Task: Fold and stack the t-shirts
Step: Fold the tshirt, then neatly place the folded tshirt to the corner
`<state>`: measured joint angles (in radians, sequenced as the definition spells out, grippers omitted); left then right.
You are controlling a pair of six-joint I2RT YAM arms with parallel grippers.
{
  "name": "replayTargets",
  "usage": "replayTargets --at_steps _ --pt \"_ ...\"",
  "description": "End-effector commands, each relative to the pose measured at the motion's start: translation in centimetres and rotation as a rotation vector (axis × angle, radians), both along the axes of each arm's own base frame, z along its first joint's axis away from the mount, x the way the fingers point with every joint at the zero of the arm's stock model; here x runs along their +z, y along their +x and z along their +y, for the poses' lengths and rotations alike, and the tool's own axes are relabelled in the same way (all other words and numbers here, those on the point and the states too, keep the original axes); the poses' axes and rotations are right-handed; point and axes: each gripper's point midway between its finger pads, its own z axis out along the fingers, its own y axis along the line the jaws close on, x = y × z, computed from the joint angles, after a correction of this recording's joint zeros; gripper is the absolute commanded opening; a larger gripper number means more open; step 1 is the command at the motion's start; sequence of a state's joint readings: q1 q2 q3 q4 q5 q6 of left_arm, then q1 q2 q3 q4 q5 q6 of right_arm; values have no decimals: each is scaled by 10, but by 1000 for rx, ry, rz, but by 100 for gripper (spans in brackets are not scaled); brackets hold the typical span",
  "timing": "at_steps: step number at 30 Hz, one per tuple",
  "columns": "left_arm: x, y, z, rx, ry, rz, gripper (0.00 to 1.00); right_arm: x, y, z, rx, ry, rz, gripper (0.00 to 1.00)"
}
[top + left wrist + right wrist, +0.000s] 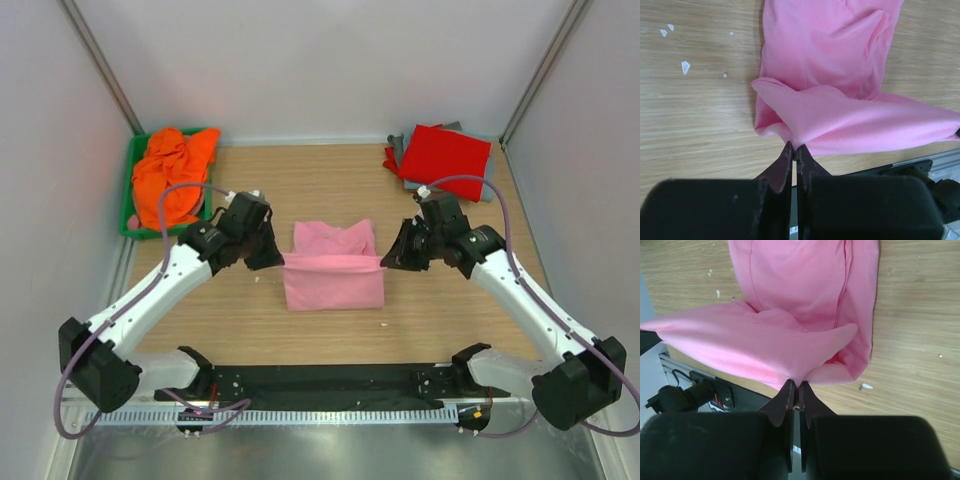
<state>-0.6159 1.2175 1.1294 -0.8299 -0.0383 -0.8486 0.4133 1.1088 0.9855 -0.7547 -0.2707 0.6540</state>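
- No text, label, brand, number or sign can be read in any of the three views.

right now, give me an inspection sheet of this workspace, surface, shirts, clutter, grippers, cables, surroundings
surface: light wooden table, with a black rail along its near edge
job's things: pink shirt mid-table, part folded, one fold lifted and stretched between the two grippers; orange shirt bundled in a green bin at far left; red shirt folded on top of a grey shirt at far right
clutter: small white scraps on the wood beside the pink shirt
grippers: left gripper shut on the pink shirt's left end; right gripper shut on its right end
cables: purple cables, one looping over each arm, neither touching a shirt
surroundings: white walls on three sides
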Motion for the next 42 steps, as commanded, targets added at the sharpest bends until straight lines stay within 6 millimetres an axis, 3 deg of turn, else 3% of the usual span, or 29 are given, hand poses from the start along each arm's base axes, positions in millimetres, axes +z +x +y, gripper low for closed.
replayTargets --at_steps 1,4,5,7,8,9,10,11,12,13,15,17,19,20,21,22,23,24,25,26,27,28,29,30,33,35,36,38,42 --pt "1 16 -9 -75 -23 3 0 4 29 -9 -28 -87 -69 1" --pt "-8 35 -12 -81 -24 48 0 -2 51 -14 -41 -106 -66 1" --pt "-23 44 -14 -88 -12 95 0 -19 63 -13 -40 -121 -27 2" --pt "-15 79 -9 -67 -60 89 1 -16 100 -18 -51 -104 -46 2" --pt "-46 101 -9 -51 -51 176 1 -52 123 -17 -50 -122 43 4" --pt "-54 120 -3 -31 -54 207 1 -62 143 -19 -47 -117 64 10" --pt "-35 167 1 -7 -104 162 5 -44 190 -19 -57 -93 12 30" --pt "-40 188 -2 -34 -130 186 24 -55 203 -21 -28 -101 77 77" --pt "-99 193 3 -18 -115 390 39 -62 253 -7 8 -63 68 87" --pt "-65 234 -3 -32 -134 284 57 -59 267 1 41 -26 73 100" --pt "-73 246 6 2 -66 335 64 -45 291 9 80 -22 41 100" --pt "-59 247 5 -5 -75 300 67 -28 297 -2 35 -74 -1 100" --pt "-38 250 3 -8 -111 189 73 -3 282 -9 3 -80 -43 100" --pt "-35 249 4 -2 -121 164 75 9 286 -11 -16 -79 -105 100" --pt "-40 246 6 8 -124 159 76 -14 268 -15 -35 -86 -45 100" --pt "-19 242 7 2 -131 114 76 23 255 -18 -49 -70 -126 100" --pt "-16 237 8 -1 -125 113 76 30 254 -17 -57 -55 -175 100" --pt "-19 228 10 -11 -104 119 76 9 232 -19 -56 -58 -122 100" --pt "-18 221 12 -13 -97 120 76 8 222 -19 -54 -53 -126 100" --pt "-1 215 13 -20 -100 77 76 25 214 -19 -52 -35 -186 100" --pt "-12 202 17 -26 -86 111 75 0 195 -19 -36 -32 -128 100" --pt "-12 195 19 -28 -81 112 75 -6 188 -20 -27 -30 -119 100" --pt "4 186 22 -33 -84 71 75 -7 183 -20 -22 -27 -134 100" --pt "-13 170 27 -33 -69 116 75 -29 171 -22 -12 -36 -88 100" --pt "-15 133 37 -58 -49 109 75 -60 154 -20 43 -38 -30 100" --pt "-30 107 44 -64 -36 143 75 -72 151 -20 67 -42 -30 100" --pt "-18 97 46 -70 -44 105 75 -79 151 -21 73 -49 -22 100" --pt "-28 76 53 -72 -25 137 75 -88 152 -22 83 -60 -31 100" --pt "-23 47 61 -81 -22 120 75 -114 156 -21 75 -63 8 100"
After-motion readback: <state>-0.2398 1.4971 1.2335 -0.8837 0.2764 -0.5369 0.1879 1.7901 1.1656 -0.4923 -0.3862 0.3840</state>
